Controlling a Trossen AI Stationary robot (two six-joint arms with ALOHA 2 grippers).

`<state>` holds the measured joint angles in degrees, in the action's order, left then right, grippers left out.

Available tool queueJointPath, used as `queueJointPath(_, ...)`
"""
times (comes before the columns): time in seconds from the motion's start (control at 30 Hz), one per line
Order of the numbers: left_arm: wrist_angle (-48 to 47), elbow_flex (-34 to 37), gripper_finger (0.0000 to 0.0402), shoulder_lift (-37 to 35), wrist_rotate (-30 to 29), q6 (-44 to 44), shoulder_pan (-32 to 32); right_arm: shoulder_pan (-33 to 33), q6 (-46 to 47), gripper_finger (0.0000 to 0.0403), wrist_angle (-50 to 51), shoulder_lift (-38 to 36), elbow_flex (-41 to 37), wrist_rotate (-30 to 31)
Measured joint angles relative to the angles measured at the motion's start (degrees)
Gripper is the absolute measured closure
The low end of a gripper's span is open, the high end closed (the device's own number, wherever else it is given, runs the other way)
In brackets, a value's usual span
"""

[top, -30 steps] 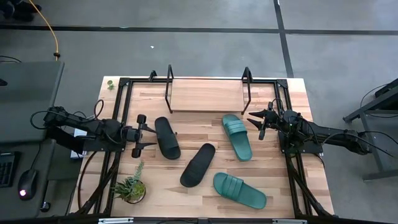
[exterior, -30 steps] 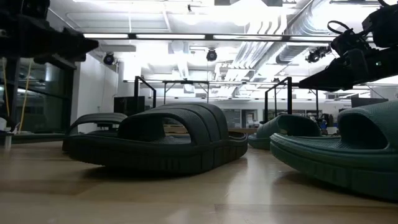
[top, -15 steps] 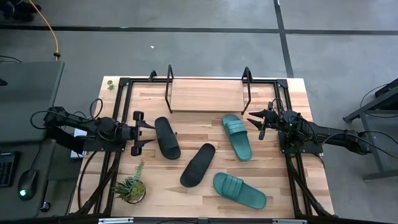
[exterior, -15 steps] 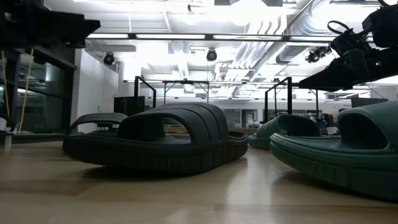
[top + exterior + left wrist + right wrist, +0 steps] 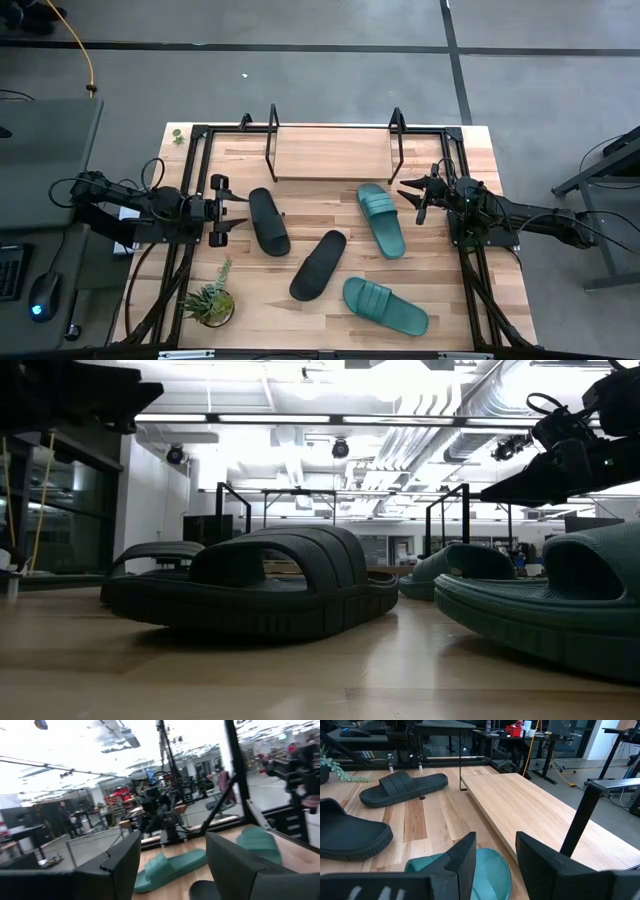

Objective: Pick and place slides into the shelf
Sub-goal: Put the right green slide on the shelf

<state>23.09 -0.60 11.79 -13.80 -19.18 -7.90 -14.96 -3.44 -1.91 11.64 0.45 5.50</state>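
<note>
On pale planked wood, four ribbed rubbery slides (image 5: pixel 268 221), unshelved.

Two arms (image 5: pixel 130 205), matte black, jointed segments, loose black cables looped alongside. Each gripper (image 5: pixel 228 212): two flat, angular black fingers (image 5: pixel 112 865).

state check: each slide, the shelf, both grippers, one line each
Left black slide: flat on table, untouched.
Middle black slide: flat, angled.
Upper teal slide: flat, untouched.
Lower teal slide: flat.
Shelf: nothing on it.
Left gripper: open, beside left black slide.
Right gripper: open, beside upper teal slide.
</note>
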Motion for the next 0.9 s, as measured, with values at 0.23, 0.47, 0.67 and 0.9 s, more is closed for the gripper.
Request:
queueJointPath(0.23,0.91,0.00,0.0195,0.02,0.05,1.24,0.00,0.00,1.98,0.0274,-0.02,0.01,0.01,-1.05)
queueJointPath(0.47,3.53,-0.19,0.0195,0.07,-0.68,3.10,0.02,0.00,2.12,0.0274,-1.09,0.13,2.48,-4.24)
queueJointPath(0.67,-1.00,-6.30,0.0195,0.19,-3.79,7.95,0.04,0.02,2.00,0.0274,3.01,0.03,10.38,-5.97)
queueJointPath(0.9,-14.50,-15.85,0.0195,0.60,-6.16,23.87,0.02,2.17,2.89,0.0274,10.26,0.07,17.03,-6.15)
